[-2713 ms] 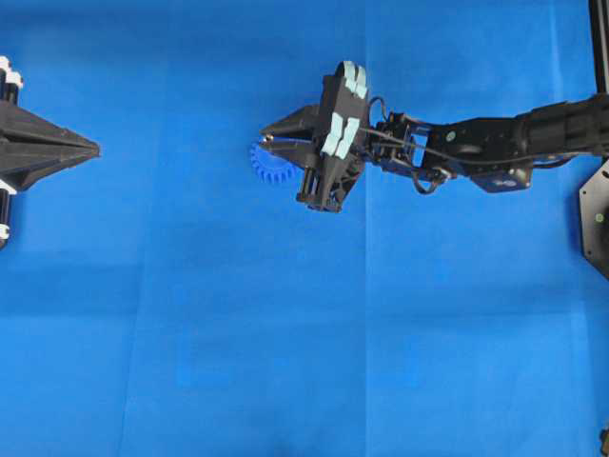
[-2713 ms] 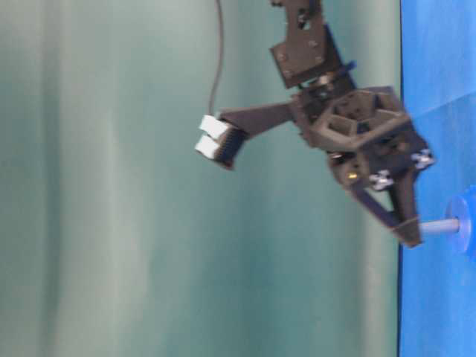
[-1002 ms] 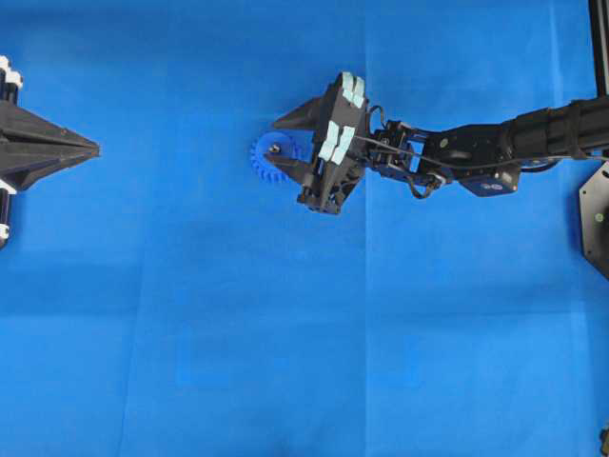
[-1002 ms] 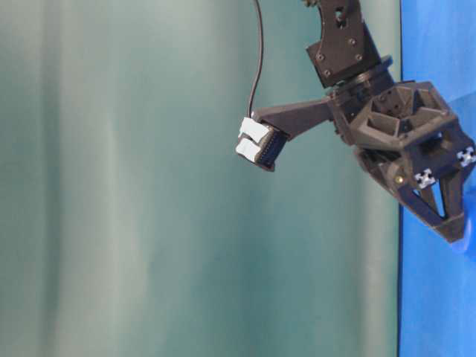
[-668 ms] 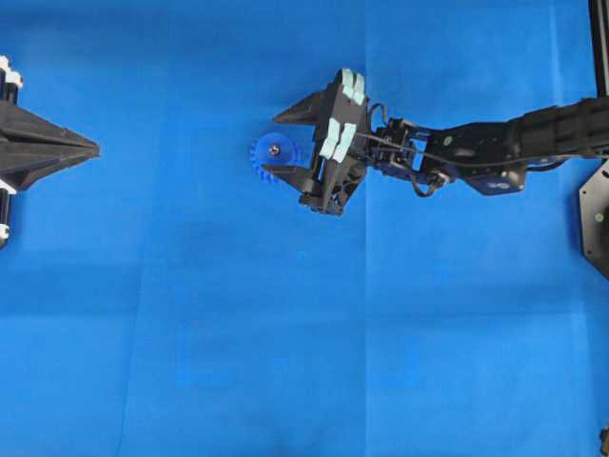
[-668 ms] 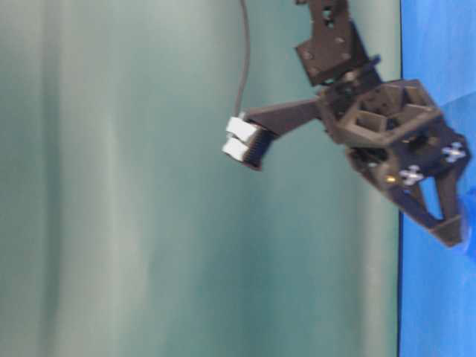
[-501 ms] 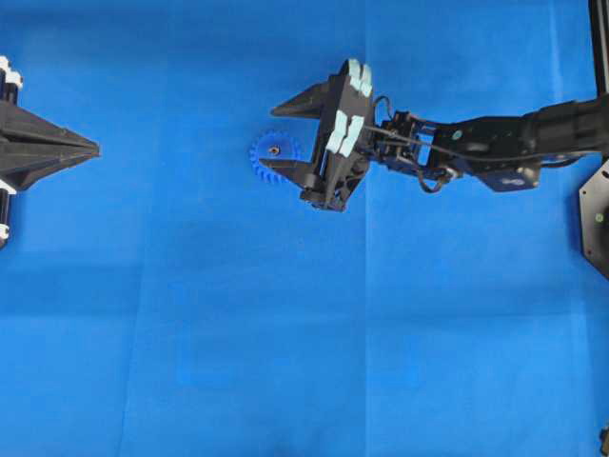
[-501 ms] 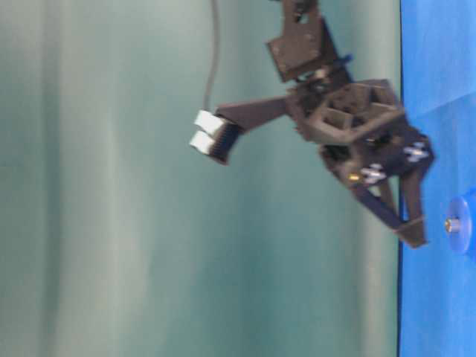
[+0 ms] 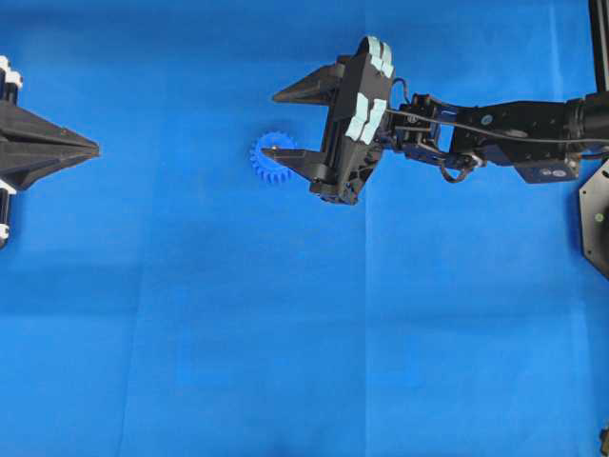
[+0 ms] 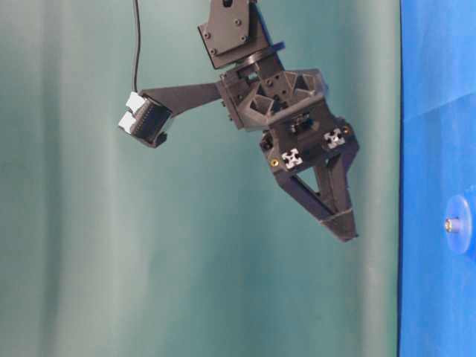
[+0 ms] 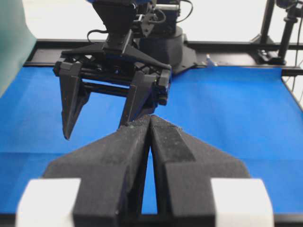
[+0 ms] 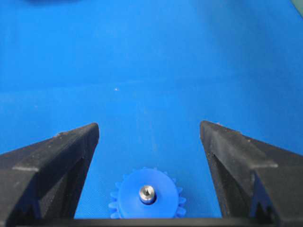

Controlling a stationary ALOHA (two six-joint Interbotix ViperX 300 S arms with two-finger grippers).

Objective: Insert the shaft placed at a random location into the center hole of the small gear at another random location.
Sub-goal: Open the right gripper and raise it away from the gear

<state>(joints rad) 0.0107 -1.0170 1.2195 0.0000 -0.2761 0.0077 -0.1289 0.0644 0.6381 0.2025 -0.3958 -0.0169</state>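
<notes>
Left gripper (image 9: 95, 149) is sitting at the far left edge of the overhead view, well apart from everything else, its two fingers pressed together to a point with nothing between them. The left wrist view is showing those fingers (image 11: 125, 156) meeting flush along the middle, aimed across the blue mat (image 9: 285, 333) toward the other arm.

Small gear (image 9: 271, 157) is lying flat on the mat left of center in the overhead view, teeth showing around its rim. The shaft (image 12: 147, 193) is standing upright in the center hole, seen end-on in the right wrist view as a shiny grey dot in the middle of the raised hub. In the table-level view the gear (image 10: 462, 223) is showing at the right edge with the pin tip (image 10: 448, 224) poking out of it.

Right gripper (image 9: 276, 124) is hovering above the gear with jaws spread wide, holding nothing. In the overhead view one fingertip is overlapping the gear's right side and the other is pointing out above it. The table-level view is showing the fingertips (image 10: 343, 230) clearly raised off the mat, apart from the gear. In the right wrist view the gear is sitting low between the two dark fingers (image 12: 57, 156), touching neither.
</notes>
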